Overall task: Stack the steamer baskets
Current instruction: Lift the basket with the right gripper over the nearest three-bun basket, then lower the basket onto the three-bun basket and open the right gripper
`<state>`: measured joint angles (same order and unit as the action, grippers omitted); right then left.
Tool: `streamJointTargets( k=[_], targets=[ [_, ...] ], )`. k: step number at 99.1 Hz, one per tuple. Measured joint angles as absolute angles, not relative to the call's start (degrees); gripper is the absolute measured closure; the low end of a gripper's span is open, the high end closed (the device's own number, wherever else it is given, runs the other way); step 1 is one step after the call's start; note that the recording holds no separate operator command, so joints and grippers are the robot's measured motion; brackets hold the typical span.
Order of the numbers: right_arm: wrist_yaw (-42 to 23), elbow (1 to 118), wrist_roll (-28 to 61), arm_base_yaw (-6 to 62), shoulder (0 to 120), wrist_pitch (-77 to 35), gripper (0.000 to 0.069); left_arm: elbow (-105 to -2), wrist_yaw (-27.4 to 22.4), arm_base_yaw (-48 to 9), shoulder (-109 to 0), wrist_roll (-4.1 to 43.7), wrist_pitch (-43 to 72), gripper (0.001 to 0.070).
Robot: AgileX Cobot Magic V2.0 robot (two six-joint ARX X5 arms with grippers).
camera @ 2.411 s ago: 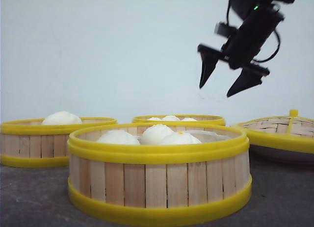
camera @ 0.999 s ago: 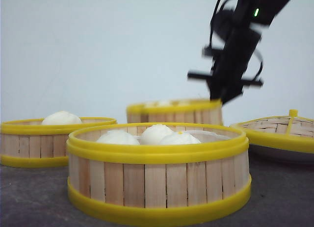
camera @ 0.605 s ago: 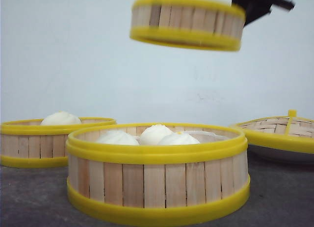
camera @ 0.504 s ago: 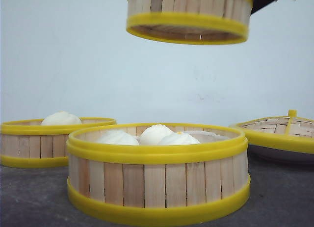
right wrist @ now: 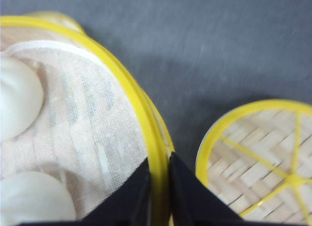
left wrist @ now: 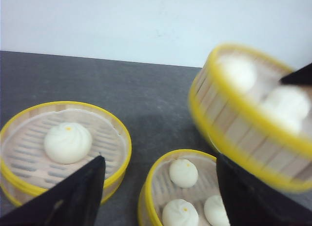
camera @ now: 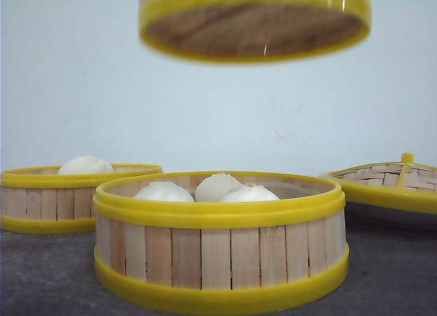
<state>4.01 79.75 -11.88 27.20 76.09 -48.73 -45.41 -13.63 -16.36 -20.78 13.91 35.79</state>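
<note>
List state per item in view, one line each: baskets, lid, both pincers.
Lifted basket: airborne above the others, buns inside, rim pinched.
Near basket: on the table, open, three buns.
Left basket: on the table, open, one bun.
Lid: set aside at right, off every basket.
Right pincer: shut on the lifted basket's rim.
Left pincer: open, empty.

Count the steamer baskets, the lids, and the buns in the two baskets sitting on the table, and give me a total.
Baskets: 3 (lifted basket, front basket, left basket)
Lid: 1
Buns in the two table baskets: 4
Total: 8
</note>
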Motion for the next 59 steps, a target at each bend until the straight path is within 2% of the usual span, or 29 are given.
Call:
streamJointTargets(
  k=[28, 59],
  targets=[
    [0.6, 68.2, -11.9, 33.9, 76.4, -38.4, 0.0659, -45.4, -13.9, -16.4, -20.8, 13.9, 37.1, 0.0272],
    [-1.3, 59.7, -12.7, 35.2, 76.8, -28.9, 0.0659, -45.4, -13.9, -16.4, -20.8, 13.9, 37.1, 0.0272]
  ],
)
